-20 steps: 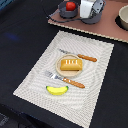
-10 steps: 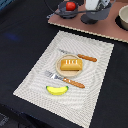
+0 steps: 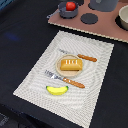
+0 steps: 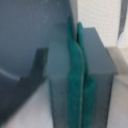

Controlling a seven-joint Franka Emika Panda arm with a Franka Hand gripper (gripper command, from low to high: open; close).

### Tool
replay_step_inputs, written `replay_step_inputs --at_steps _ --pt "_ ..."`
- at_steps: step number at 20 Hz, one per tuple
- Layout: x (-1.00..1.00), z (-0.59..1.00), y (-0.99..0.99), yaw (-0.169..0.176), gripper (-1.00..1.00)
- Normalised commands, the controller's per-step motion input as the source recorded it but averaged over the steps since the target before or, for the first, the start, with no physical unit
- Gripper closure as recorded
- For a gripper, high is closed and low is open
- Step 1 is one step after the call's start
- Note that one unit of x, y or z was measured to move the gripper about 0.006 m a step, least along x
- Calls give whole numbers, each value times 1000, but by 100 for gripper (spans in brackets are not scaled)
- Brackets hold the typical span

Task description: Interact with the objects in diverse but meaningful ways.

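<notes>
No readable writing anywhere. Ridged golden bread loaf (image 3: 70,65) sits mid-frame on a striped woven placemat (image 3: 35,75); gripper (image 4: 79,85) pads pinched on a grey pot's rim.

Dark table (image 3: 20,35) is carrying a pale striped placemat (image 3: 35,80) and, just beyond its far edge, a toy kitchen set (image 3: 107,26).

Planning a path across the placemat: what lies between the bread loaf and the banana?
In the exterior view, an orange-handled fork lies diagonally on the placemat between the bread loaf and the banana.
</notes>
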Motion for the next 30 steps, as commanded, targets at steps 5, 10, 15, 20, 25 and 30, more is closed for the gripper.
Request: replay_step_inputs --at_steps 5,10,15,20,25,30 --pt "-687 -146 -568 0 100" --pt "-707 -225 -554 0 100" --pt "-715 -281 -557 0 100" --pt "-703 -348 -508 -25 100" --pt "-720 -391 -442 -54 100" --pt "-734 -355 -450 -51 100"
